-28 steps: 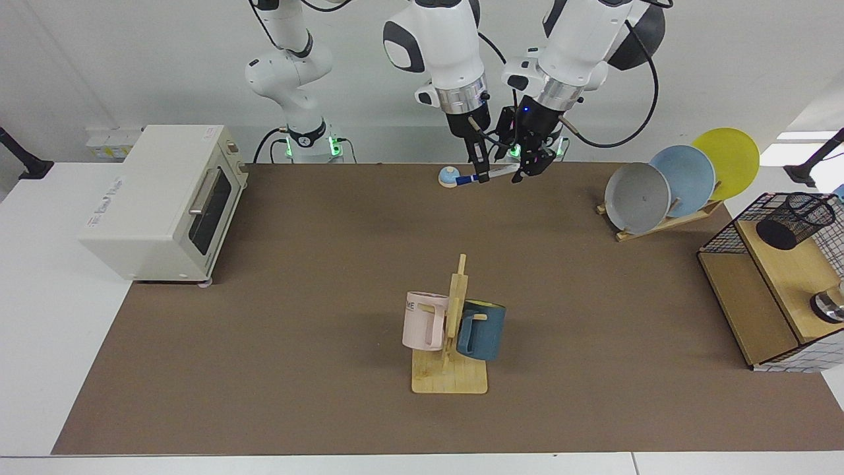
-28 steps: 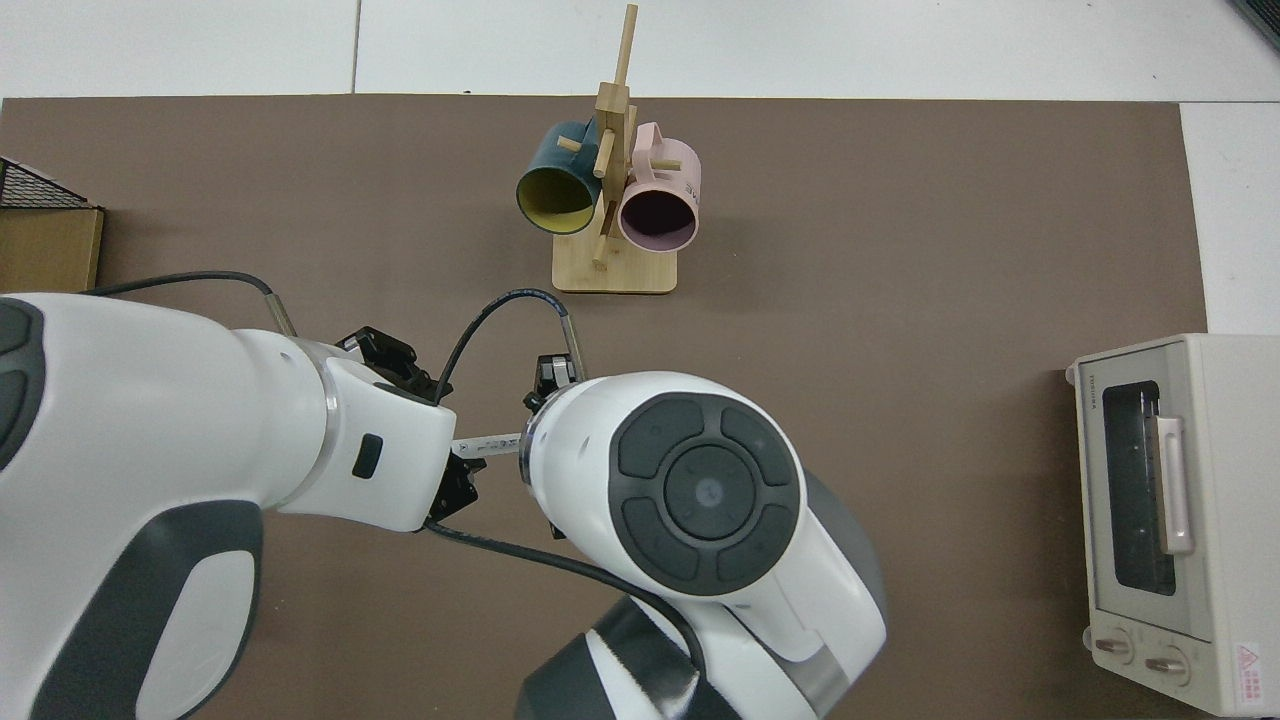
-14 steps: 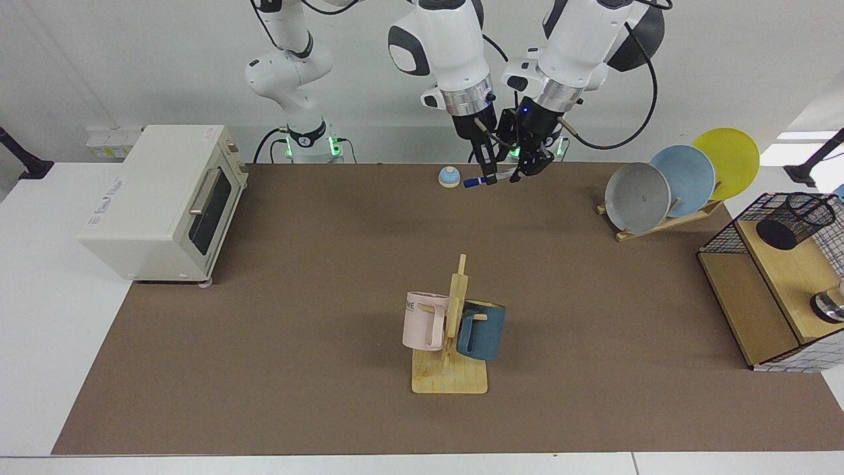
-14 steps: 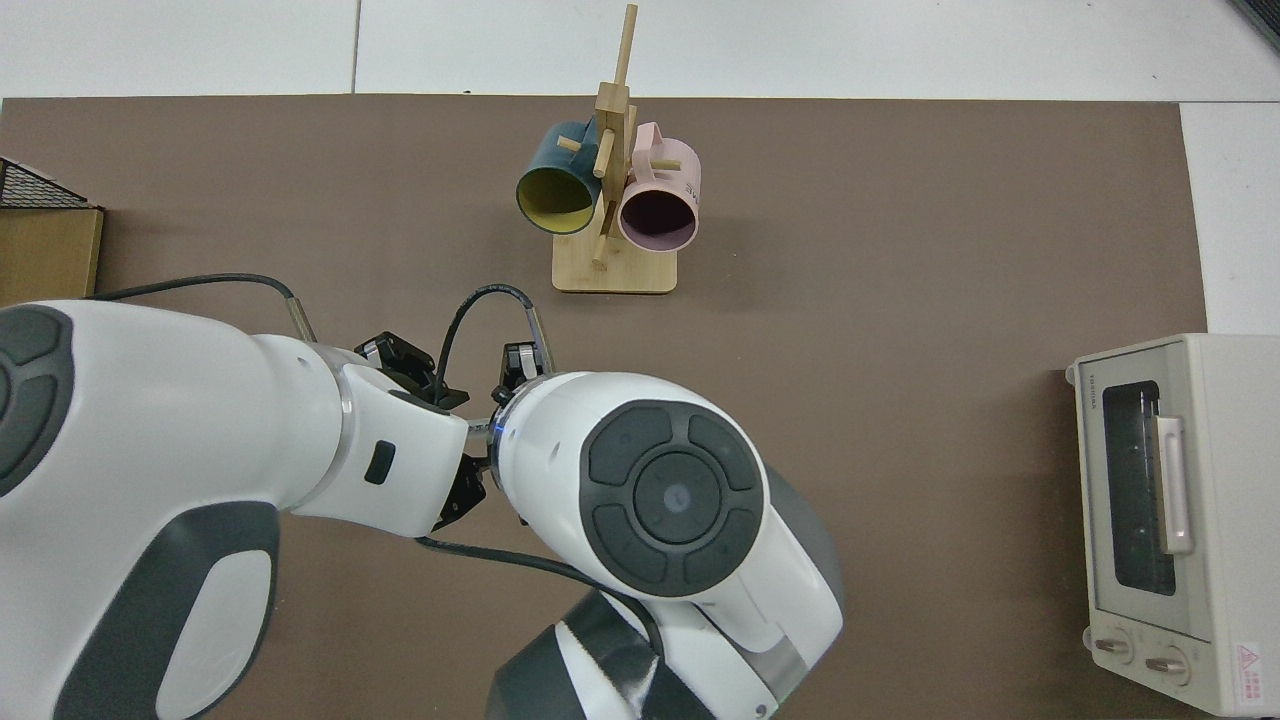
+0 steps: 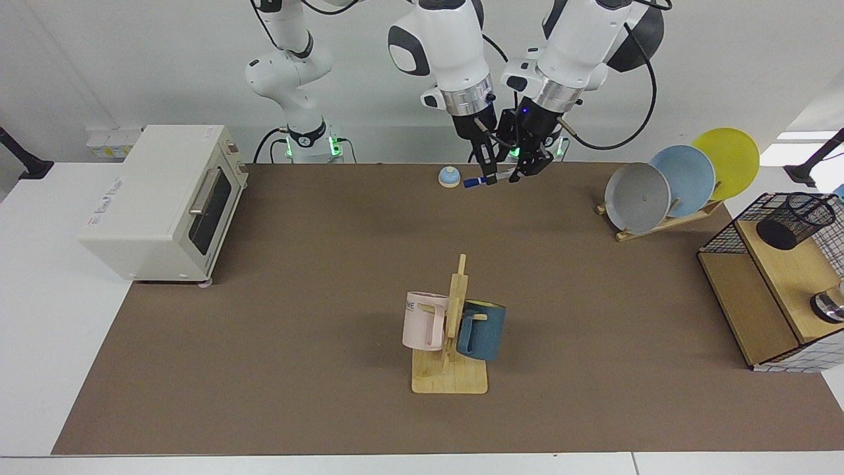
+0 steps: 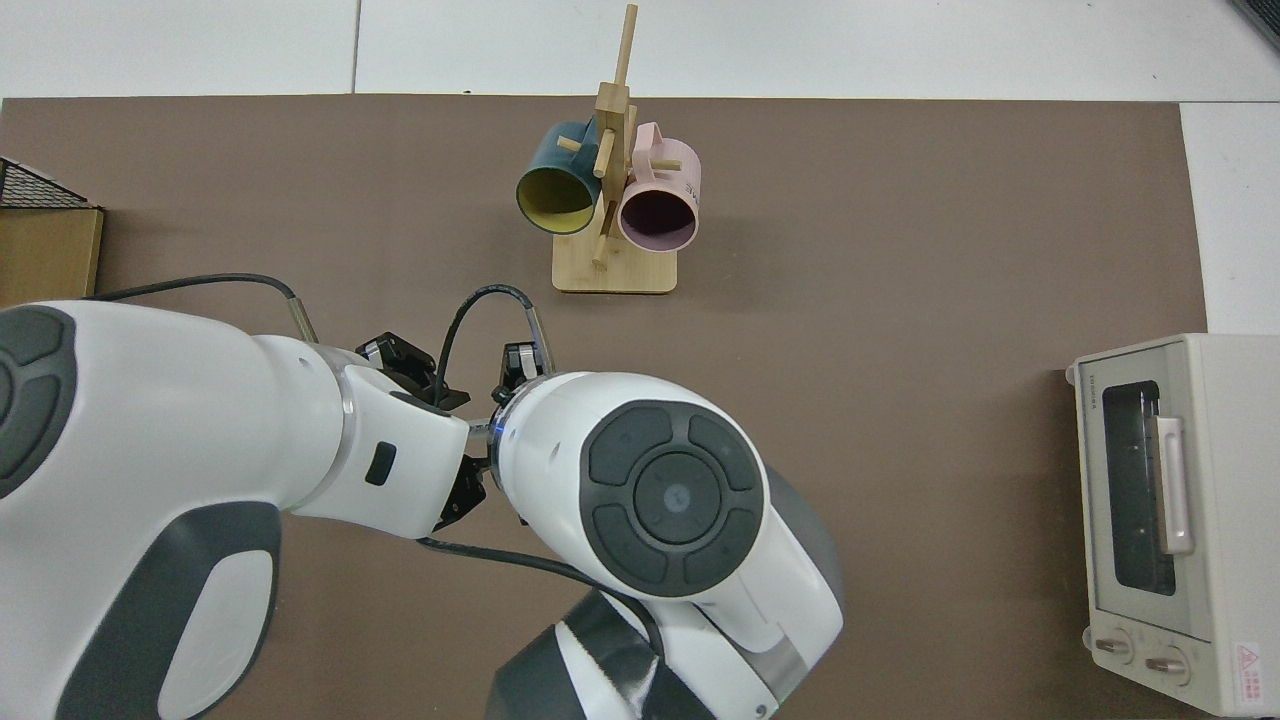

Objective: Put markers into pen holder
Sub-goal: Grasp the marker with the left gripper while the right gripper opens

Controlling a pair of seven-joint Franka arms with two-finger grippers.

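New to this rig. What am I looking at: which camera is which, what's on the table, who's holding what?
Two Franka robot arms work at a table covered by a brown mat. One camera faces them across the table; the other looks straight down.

On the mat are a toaster oven, a mug tree with a pink and a blue mug, a plate rack, a small bell, and a wire shelf holding the black mesh pen holder.

At the far edge, the right gripper and left gripper meet on one blue-capped marker, held level above the mat. It looks like a handover between the arms.
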